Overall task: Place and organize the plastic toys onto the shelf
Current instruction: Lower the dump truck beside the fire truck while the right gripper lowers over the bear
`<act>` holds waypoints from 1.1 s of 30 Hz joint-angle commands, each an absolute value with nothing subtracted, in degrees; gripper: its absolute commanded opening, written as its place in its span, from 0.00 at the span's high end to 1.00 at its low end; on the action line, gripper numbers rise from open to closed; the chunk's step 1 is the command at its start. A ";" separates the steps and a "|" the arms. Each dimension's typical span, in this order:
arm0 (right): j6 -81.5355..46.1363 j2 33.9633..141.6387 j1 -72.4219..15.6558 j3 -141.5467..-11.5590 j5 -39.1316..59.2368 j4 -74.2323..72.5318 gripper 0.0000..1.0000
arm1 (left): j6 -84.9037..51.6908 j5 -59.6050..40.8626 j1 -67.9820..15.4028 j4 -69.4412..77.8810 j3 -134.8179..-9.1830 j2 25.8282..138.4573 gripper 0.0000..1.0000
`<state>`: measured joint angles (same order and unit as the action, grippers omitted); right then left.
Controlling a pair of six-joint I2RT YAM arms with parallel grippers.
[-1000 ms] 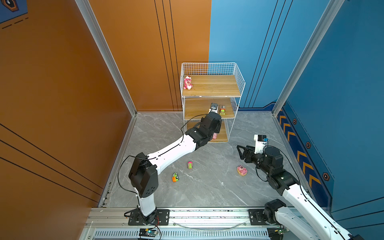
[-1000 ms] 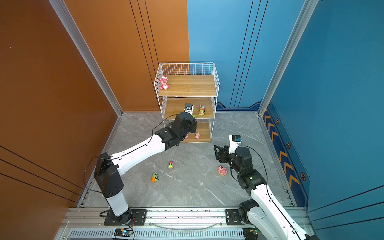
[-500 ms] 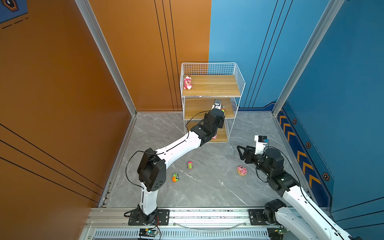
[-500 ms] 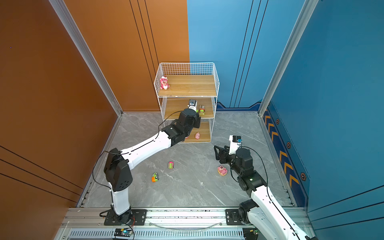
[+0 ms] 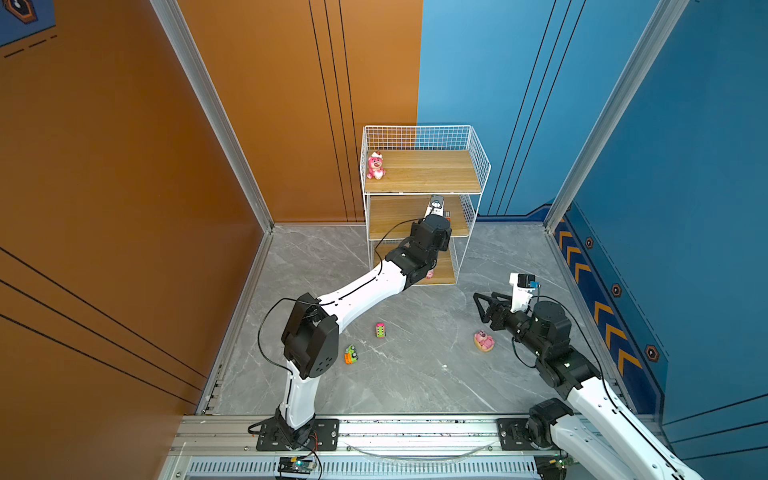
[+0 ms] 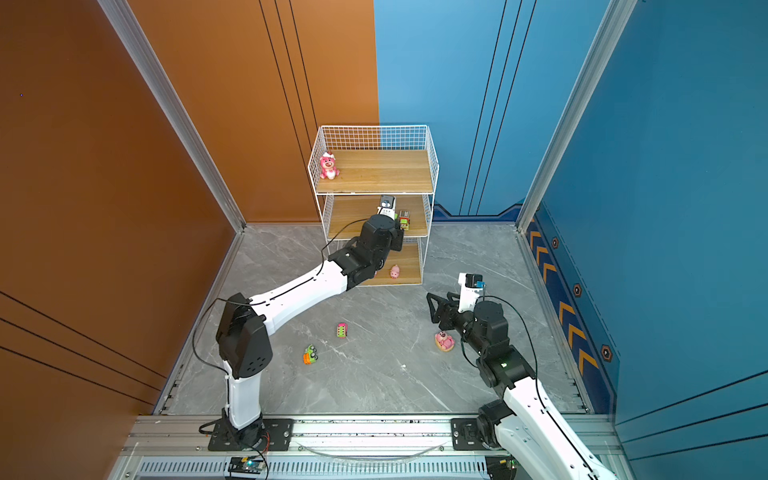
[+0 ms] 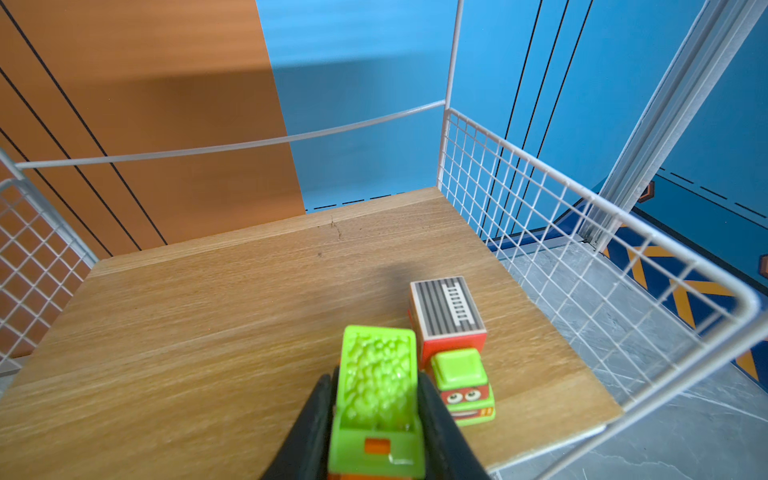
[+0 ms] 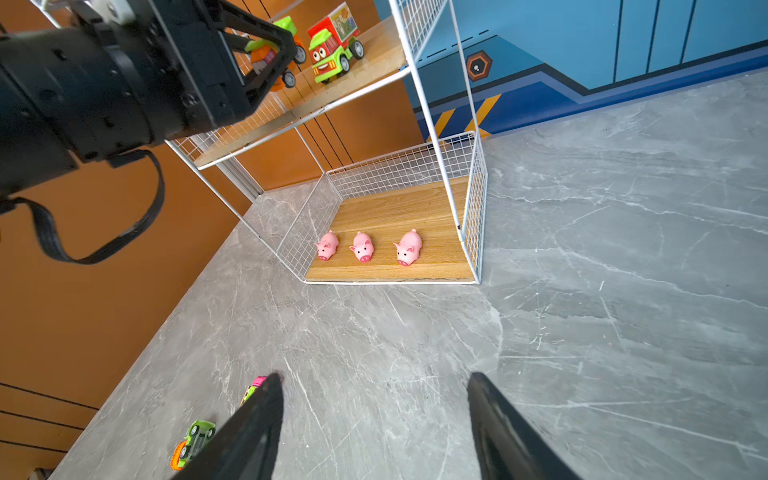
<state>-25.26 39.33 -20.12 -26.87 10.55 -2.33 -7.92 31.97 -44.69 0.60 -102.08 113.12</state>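
The plastic toys are split between the shelf (image 5: 428, 170) and the tabletop (image 5: 415, 374): three pigs (image 8: 363, 247) stand in a row on the bottom board, a pink bear (image 5: 375, 165) sits at a corner of the top board, a fire truck (image 7: 451, 349) rests on the middle board (image 7: 208, 311), and a pink car (image 5: 380, 330), a green car (image 5: 351, 355) and a second bear (image 5: 483, 340) lie on the tabletop. The left end effector (image 7: 376, 390) reaches into the middle tier and is clamped narrowly on a green truck (image 7: 376, 365), just beside the fire truck and near the board's front edge; whether its wheels touch the wood cannot be told. The right end effector (image 8: 372, 379) hangs wide and empty above the tabletop, near the second bear. Hazard 1: one finger (image 7: 436, 415) of the left end effector sits in the narrow gap between the two trucks, so spreading the jaws is likely to shove the fire truck toward the mesh side (image 7: 540, 199) or turn it askew. Hazard 2: both trucks have wheels and stand close to the open front edge; a nudge on release or withdrawal may roll one off onto the tabletop. Hazard 3: the wrist sits close under the top board's front rim, so lifting before backing out may strike the frame and shake the pink bear.
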 commanded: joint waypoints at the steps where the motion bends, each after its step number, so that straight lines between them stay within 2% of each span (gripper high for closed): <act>1: -23.49 37.66 -20.99 -25.71 11.91 -4.69 0.29 | -6.99 33.77 -43.66 2.27 -104.05 114.51 0.67; 33: -20.81 35.19 -23.64 -24.08 12.37 -7.82 0.28 | -5.73 35.94 -42.30 6.13 -104.90 116.92 0.64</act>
<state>-21.78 35.57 -23.27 -24.56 11.79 -6.11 -6.68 33.93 -43.11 3.70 -103.20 116.40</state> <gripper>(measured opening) 0.716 0.355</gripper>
